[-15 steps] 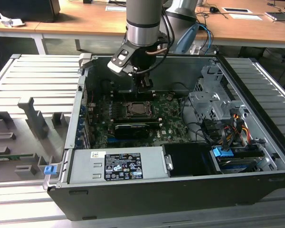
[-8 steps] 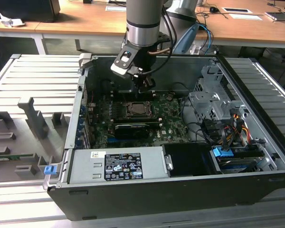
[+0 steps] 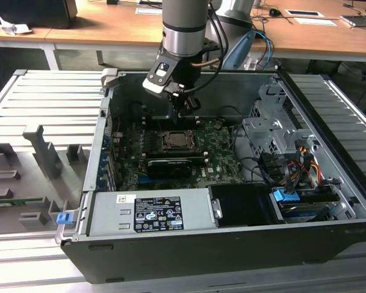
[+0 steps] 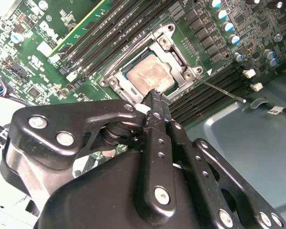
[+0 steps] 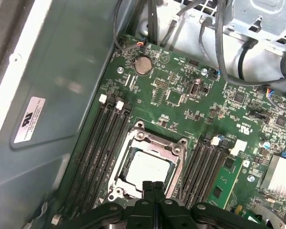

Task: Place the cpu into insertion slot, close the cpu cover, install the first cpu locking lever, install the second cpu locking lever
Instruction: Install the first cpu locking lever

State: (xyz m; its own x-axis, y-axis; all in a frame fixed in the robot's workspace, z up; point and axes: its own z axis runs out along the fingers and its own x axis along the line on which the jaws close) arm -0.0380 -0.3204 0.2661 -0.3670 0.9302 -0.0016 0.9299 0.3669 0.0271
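Note:
The cpu (image 5: 147, 168) lies flat in the insertion slot (image 5: 115, 190), its dull grey face up. The silvery cpu cover (image 5: 157, 145) lies down around it, framing the chip. In the second wrist view the cpu (image 4: 148, 76) sits inside the cover (image 4: 136, 52), and a thin metal locking lever (image 4: 224, 91) sticks out from a socket corner over the memory slots. My gripper (image 5: 152, 186) is shut with nothing between its fingers, its tip (image 4: 155, 95) just above the socket's edge. In the exterior view the gripper (image 3: 182, 113) hangs over the far side of the slot (image 3: 177, 141).
Memory slots (image 5: 97, 148) flank the socket on both sides. A long black block (image 3: 168, 166) lies in front of it. The case also holds the power supply (image 3: 149, 213), a drive cage (image 3: 274, 131) and cables (image 3: 293, 165). A grey fixture tray (image 3: 36, 165) is at the exterior view's left.

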